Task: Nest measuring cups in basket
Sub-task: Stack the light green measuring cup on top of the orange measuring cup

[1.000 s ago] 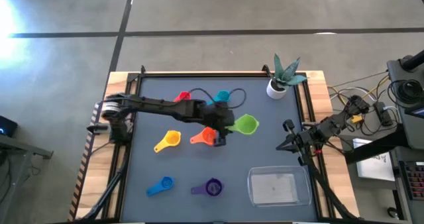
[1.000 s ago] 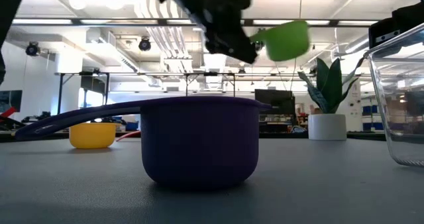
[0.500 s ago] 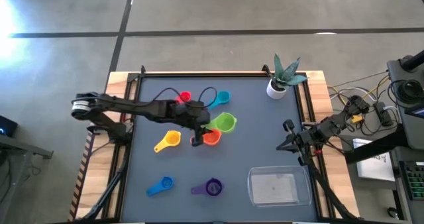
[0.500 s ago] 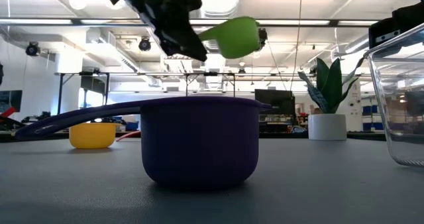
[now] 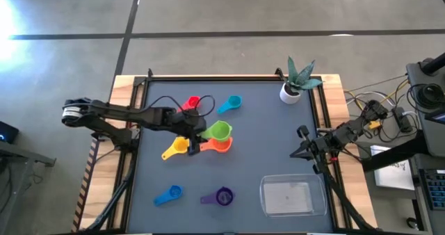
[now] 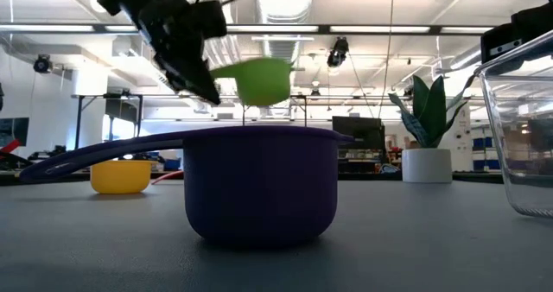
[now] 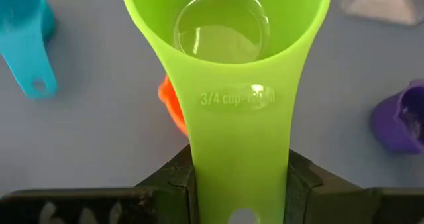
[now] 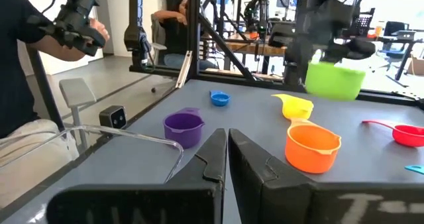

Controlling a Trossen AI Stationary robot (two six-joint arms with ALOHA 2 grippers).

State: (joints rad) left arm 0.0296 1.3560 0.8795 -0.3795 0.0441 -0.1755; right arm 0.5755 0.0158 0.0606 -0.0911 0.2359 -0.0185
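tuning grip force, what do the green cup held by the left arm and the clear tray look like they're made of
Green round measuring cup, clamped by its handle in the left gripper: probably glossy moulded plastic, given the raised "3/4 cup" lettering and the sheen in its bowl. Clear rectangular basket: likely thin transparent plastic, since the grey table shows through it and its rounded rim catches light. The right gripper waits shut beside the basket.

Overhead, straight down on the whole table [image 5: 278, 158] and both arms. Low, at tabletop level, close behind the purple cup [image 6: 259, 184], facing the room. On the left wrist, pressed near the green cup [image 7: 232, 65], looking down at the table, orange cup [image 7: 171, 105] beneath. On the right wrist, level across the table from beside the basket [image 8: 86, 141]. Shared by all four: green and purple cups.
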